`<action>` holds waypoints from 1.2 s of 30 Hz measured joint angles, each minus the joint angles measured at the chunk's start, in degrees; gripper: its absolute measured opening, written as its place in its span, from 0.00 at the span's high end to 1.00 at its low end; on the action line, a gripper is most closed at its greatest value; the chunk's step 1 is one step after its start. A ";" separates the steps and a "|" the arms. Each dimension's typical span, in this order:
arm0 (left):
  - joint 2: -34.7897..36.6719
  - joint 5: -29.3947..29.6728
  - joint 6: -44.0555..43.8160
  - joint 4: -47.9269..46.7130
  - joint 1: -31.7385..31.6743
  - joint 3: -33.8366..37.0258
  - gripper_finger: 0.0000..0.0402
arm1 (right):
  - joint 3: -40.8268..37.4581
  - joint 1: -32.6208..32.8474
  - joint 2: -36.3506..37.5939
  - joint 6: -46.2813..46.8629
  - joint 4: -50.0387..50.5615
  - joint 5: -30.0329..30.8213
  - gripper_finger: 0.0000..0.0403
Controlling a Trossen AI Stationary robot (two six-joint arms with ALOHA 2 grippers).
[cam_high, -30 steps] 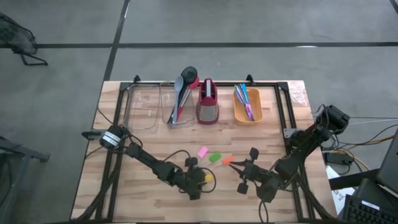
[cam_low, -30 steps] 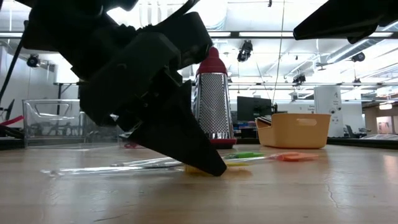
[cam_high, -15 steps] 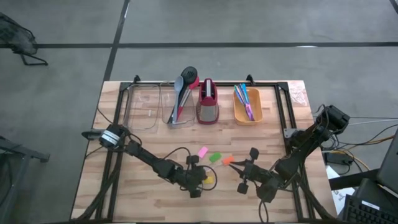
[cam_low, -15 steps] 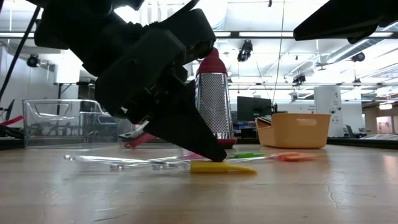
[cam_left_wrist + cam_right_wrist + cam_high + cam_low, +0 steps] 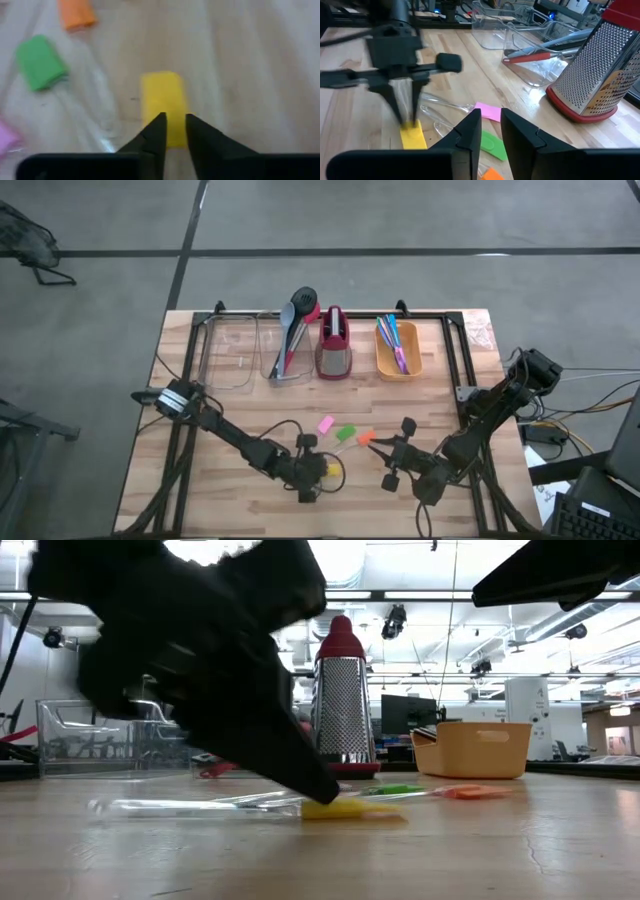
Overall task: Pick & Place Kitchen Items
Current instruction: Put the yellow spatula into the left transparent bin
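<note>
A yellow block [image 5: 336,470] on a clear handle [image 5: 190,806] lies flat on the wooden table, near the front middle. My left gripper [image 5: 318,472] points down at it with only a narrow gap between its fingers; it also shows in the right wrist view [image 5: 407,120]. Pink [image 5: 326,423], green [image 5: 346,434] and orange [image 5: 366,438] blocks lie flat just beyond. My right gripper [image 5: 380,450] hovers beside the orange block, fingers nearly together and empty. My left gripper has its fingertips [image 5: 322,792] just above the near end of the yellow block [image 5: 172,140], coming slanting down from the table's left. The narrow-set fingers hover just over the block, not on its two sides. The block lies flat on the table.
Along the far edge stand two clear bins [image 5: 230,355], one holding long spoons [image 5: 292,330], the red-and-grey grater [image 5: 334,345] and an orange bin [image 5: 398,350] with coloured cutlery. Bare wood lies toward the front and left.
My left gripper has risen off the yellow block and now hovers just above its near end. The yellow block and its clear handle have slid a short way along the table.
</note>
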State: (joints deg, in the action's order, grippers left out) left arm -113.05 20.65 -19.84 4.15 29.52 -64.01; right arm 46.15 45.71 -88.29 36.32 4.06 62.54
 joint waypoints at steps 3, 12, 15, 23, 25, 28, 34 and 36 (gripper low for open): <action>0.35 0.03 1.64 0.99 0.89 -0.04 0.68 | 0.00 0.00 0.00 0.02 -0.03 0.00 0.80; -2.56 6.52 1.74 2.17 0.98 -0.17 0.37 | -0.11 0.00 0.00 0.13 -0.03 -0.02 0.85; -3.95 6.86 1.24 2.82 0.44 -0.31 0.35 | -0.11 0.00 0.00 0.13 -0.04 -0.02 0.87; -7.04 4.49 -1.17 2.89 -0.27 0.02 0.45 | -0.11 0.00 0.00 0.13 -0.03 -0.02 0.91; -7.08 2.21 -2.42 2.90 -0.75 0.33 0.52 | -0.11 0.00 0.00 0.13 -0.03 -0.02 0.92; -7.12 -0.55 -2.84 1.92 -1.66 0.39 0.67 | -0.11 0.00 0.00 0.13 -0.03 -0.02 0.92; -7.08 -2.64 -1.23 0.45 -2.80 0.69 0.97 | -0.13 -0.02 0.00 0.13 -0.05 -0.02 0.88; -7.08 -2.78 -1.07 0.37 -2.83 0.68 0.98 | -0.13 0.00 0.00 0.13 -0.05 -0.02 0.87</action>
State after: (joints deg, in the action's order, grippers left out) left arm -120.14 17.88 -20.91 4.53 26.70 -63.33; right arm 46.02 45.71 -88.29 36.45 4.01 62.52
